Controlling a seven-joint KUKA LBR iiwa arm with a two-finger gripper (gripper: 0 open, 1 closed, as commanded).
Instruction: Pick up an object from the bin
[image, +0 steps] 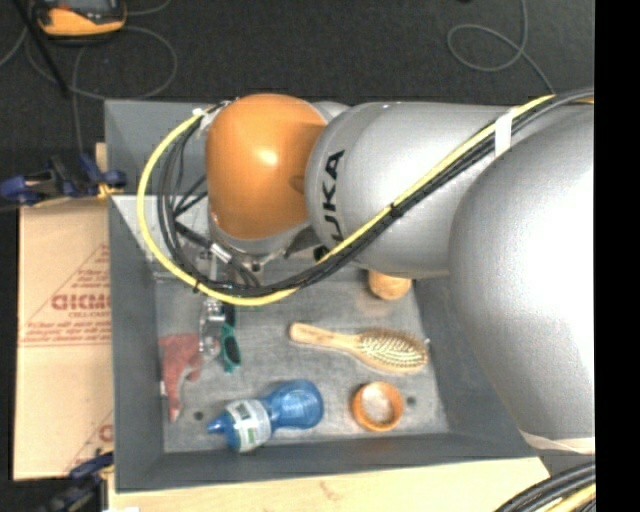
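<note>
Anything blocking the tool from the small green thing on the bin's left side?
Nothing visible does. The tool is right beside the green thing, with a red thing close on its other side.

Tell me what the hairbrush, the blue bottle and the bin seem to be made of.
The hairbrush looks like wood: pale tan, matte, one piece with its handle. The bottle is probably plastic: translucent blue with a glossy highlight. The bin appears to be sheet metal: flat, dull grey walls.

Glare on orange cover (262, 165); bin floor (330, 302) shadowed
</note>
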